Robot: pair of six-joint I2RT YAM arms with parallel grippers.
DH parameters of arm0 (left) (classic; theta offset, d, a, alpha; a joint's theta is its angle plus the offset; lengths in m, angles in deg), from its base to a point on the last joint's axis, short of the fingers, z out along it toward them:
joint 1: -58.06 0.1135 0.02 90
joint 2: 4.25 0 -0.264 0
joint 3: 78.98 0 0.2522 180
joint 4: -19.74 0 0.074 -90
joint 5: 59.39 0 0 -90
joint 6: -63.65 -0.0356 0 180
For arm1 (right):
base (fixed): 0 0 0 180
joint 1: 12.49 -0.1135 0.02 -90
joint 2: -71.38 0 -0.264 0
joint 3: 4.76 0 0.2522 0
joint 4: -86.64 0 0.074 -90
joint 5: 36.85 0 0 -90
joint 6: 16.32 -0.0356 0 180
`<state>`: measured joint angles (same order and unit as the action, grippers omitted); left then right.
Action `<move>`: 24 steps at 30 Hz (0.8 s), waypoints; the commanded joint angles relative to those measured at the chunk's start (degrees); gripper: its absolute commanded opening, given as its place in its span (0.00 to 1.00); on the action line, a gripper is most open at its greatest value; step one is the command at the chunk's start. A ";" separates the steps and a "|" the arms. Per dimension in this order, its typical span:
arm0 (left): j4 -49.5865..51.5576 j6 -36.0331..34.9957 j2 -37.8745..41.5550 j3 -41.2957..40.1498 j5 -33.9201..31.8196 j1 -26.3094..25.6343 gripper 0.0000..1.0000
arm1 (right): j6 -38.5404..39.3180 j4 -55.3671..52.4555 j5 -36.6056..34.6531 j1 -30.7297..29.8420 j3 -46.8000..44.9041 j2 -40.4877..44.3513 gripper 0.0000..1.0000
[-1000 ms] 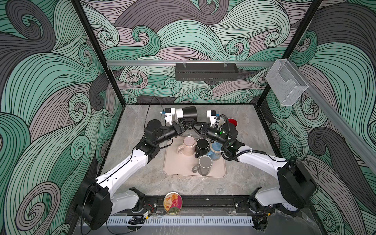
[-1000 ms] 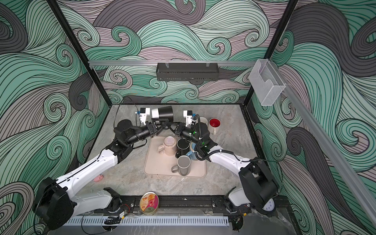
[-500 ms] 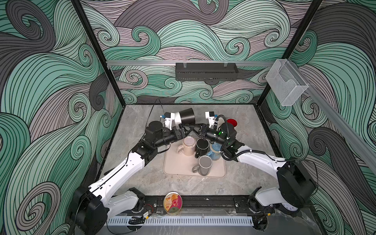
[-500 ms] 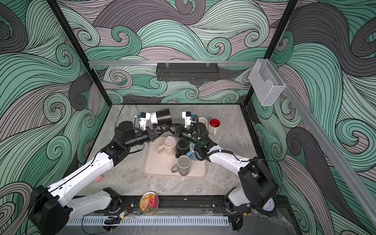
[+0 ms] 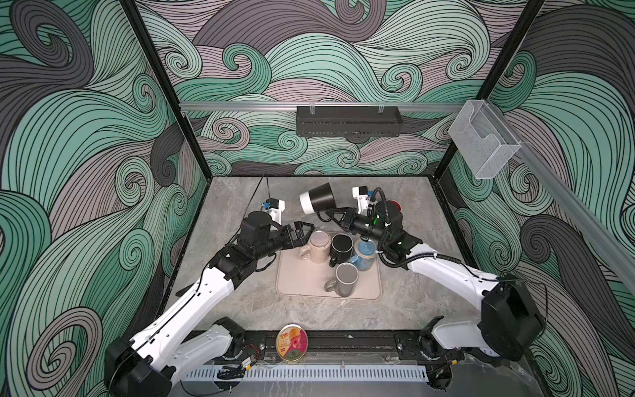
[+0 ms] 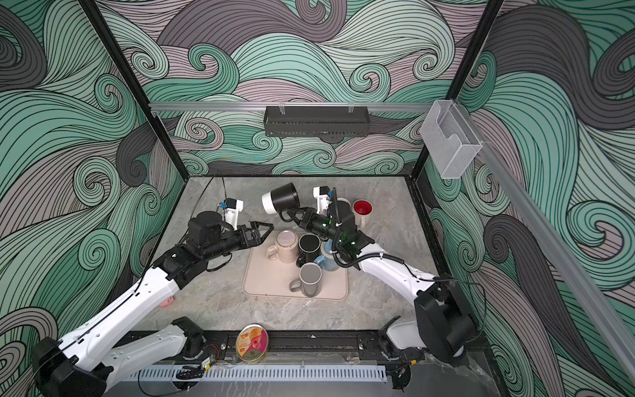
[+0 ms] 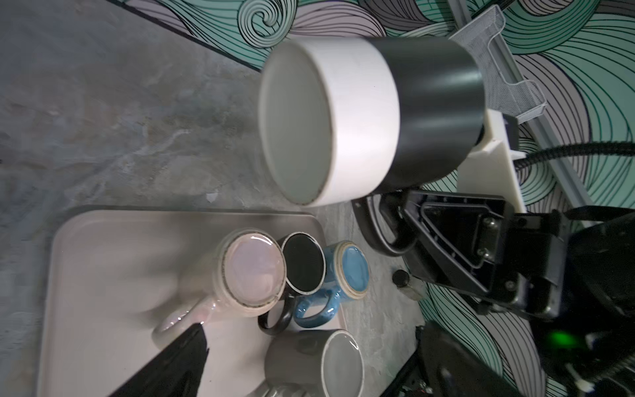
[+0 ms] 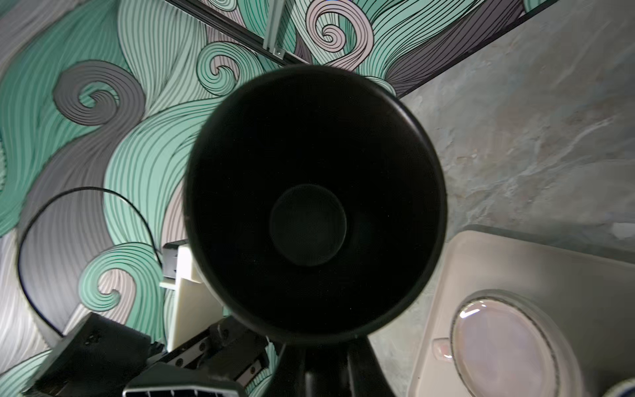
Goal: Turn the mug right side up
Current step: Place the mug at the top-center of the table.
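Above the tray's [image 5: 295, 287] far edge, right gripper [image 5: 332, 216] clamps the mug [image 5: 318, 202] by its handle, axis near-horizontal, base toward the empty, wide-open left gripper [image 5: 305, 233].

The grey marbled table [image 5: 223, 206] carries a beige tray [image 5: 295, 278] and a red-lined mug [image 6: 363, 208].

The mug [image 5: 321, 201] is black with a white band; the tray [image 5: 295, 285] beige; the back mug [image 6: 362, 208] red inside, perhaps cream outside.
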<state>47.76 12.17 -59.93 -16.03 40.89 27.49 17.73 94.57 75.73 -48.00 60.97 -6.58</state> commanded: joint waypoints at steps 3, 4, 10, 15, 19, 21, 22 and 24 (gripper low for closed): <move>8.38 -7.63 0.67 3.59 -8.27 -0.11 0.99 | 15.33 -15.97 -11.58 0.26 8.58 4.42 0.00; 8.64 -8.42 0.27 3.86 -7.19 -0.11 0.99 | 16.86 -19.30 -13.62 0.21 10.05 4.09 0.00; 3.92 -8.90 -0.17 1.22 -3.70 -0.11 0.98 | 25.35 -31.63 -24.42 0.08 17.08 0.11 0.00; 3.32 -8.95 -0.91 0.82 -3.54 -0.11 0.97 | 31.09 -37.63 -30.71 0.07 22.49 -5.27 0.00; 2.93 -8.90 -1.51 0.58 -3.19 -0.11 0.96 | 34.01 -40.61 -34.29 0.08 25.56 -9.60 0.00; 2.64 -8.73 -1.76 0.32 -2.84 -0.09 0.95 | 34.83 -40.57 -36.08 0.09 25.98 -11.03 0.00; 2.56 -8.66 -1.87 0.34 -2.74 -0.11 0.95 | 35.29 -40.51 -36.64 0.02 26.16 -11.74 0.00; 2.29 -8.56 -2.31 0.29 -2.51 -0.11 0.95 | 36.03 -41.01 -38.23 0.00 26.97 -13.39 0.00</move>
<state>51.39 4.50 -61.59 -15.42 37.31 27.49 50.83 51.14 42.84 -47.93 84.51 -19.97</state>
